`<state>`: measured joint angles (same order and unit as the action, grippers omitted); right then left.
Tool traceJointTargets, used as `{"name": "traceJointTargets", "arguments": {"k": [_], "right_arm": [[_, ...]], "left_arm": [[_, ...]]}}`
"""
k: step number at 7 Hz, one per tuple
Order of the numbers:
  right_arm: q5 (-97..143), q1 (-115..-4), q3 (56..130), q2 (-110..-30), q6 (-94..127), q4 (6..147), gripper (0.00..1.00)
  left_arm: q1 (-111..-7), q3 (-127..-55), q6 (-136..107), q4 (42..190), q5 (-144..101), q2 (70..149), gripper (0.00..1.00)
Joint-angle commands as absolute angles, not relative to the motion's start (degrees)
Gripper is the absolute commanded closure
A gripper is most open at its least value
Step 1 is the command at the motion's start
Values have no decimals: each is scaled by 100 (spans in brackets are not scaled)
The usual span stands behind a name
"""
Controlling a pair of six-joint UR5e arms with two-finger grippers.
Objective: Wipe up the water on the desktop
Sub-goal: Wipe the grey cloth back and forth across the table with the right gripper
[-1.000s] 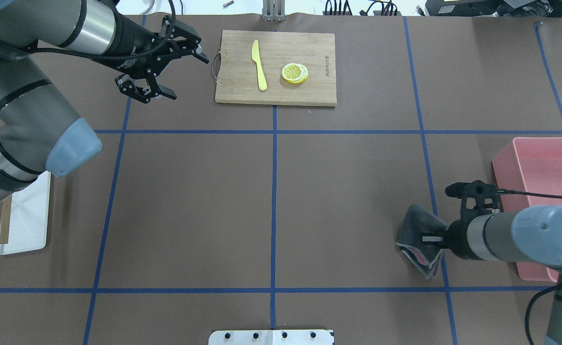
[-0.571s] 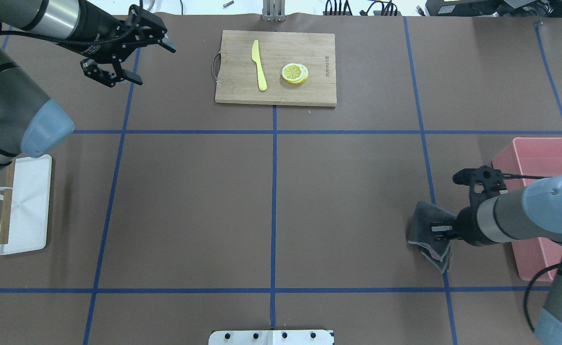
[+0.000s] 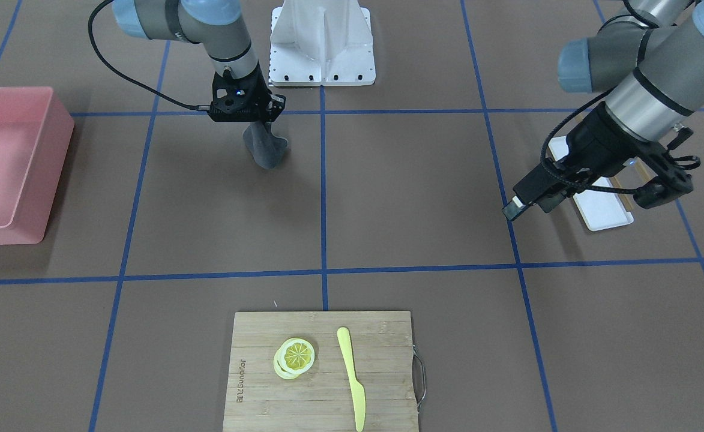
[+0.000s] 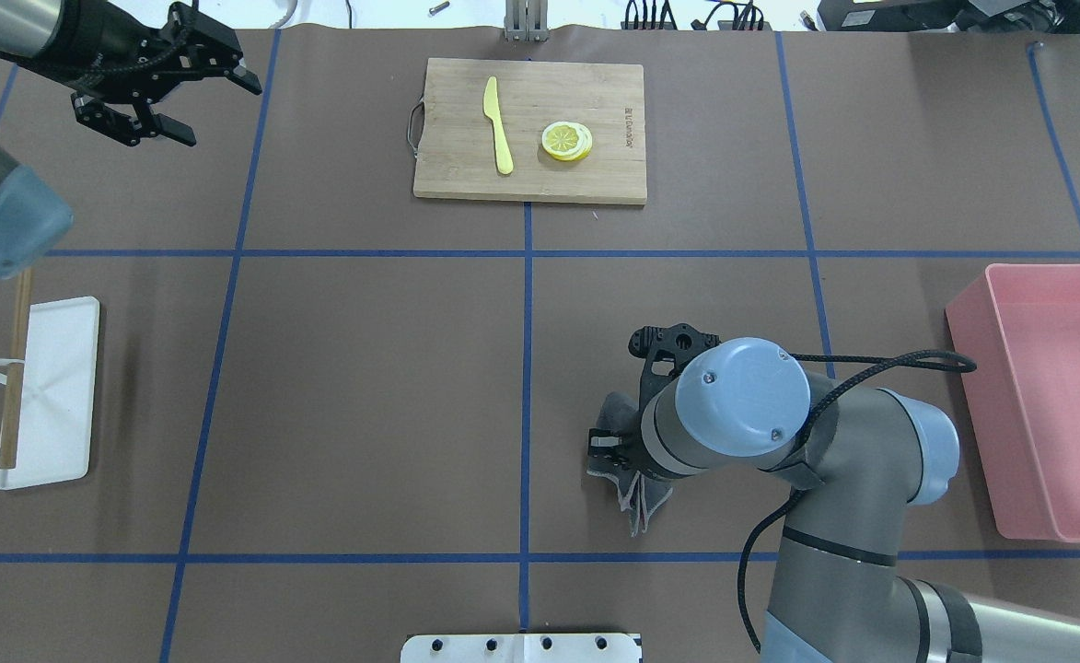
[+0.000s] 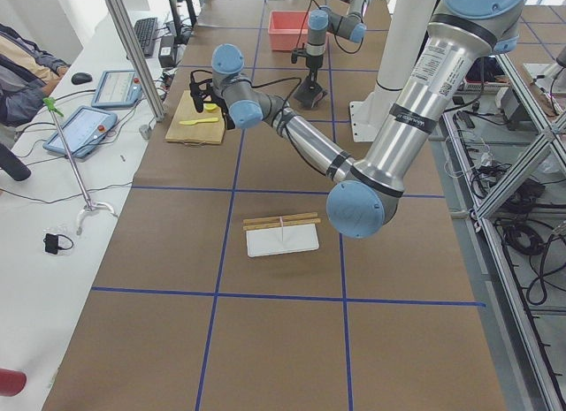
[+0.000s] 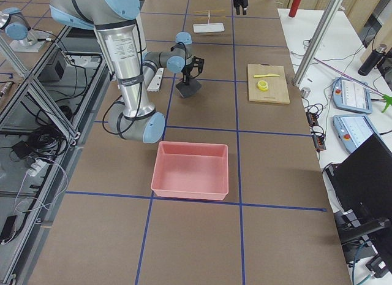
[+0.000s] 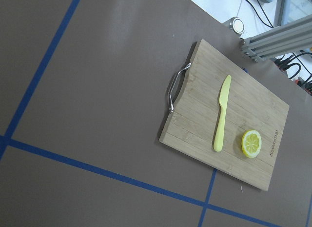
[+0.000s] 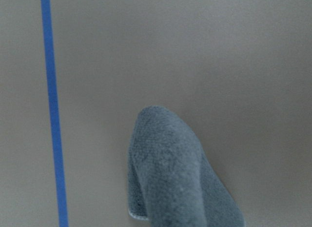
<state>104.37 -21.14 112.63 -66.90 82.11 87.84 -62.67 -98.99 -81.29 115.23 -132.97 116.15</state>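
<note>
The desktop is matte brown with blue tape lines; I see no water on it. My right gripper points down and is shut on a grey cloth, which hangs onto the desktop just right of the centre tape line. The cloth also shows in the front view and fills the lower part of the right wrist view. In the overhead view the wrist hides most of that gripper. My left gripper is open and empty, high over the far left corner.
A bamboo cutting board at the far centre carries a yellow knife and lemon slices. A pink bin stands at the right edge. A white tray lies at the left.
My right arm has carried the cloth left, from the right tape line to near the centre line. My left gripper has moved further left, away from the cutting board, still open.
</note>
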Motion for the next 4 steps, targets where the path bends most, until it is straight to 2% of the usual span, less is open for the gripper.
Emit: {"name": "traceJointTargets", "arguments": {"k": [1,2,3,4], "right_arm": [[11017,-2921,11976,-8199,6901,8877,100],[11396,-3484,12093,-8835,5925,8868,100],[11417,-3628,12094,-9120,5541,8868,100],[11400,-3586,12059,-8897,5676,8877,100]], "left_arm": [[-6433,-9914,-7613,11294,-13315,11471,2],[-6460,-9905,-7594,11285,-13315,11461,2],[-6486,-9905,-7594,11285,-13315,11461,2],[-6521,-9914,-7394,11285,-13315,11304,2]]}}
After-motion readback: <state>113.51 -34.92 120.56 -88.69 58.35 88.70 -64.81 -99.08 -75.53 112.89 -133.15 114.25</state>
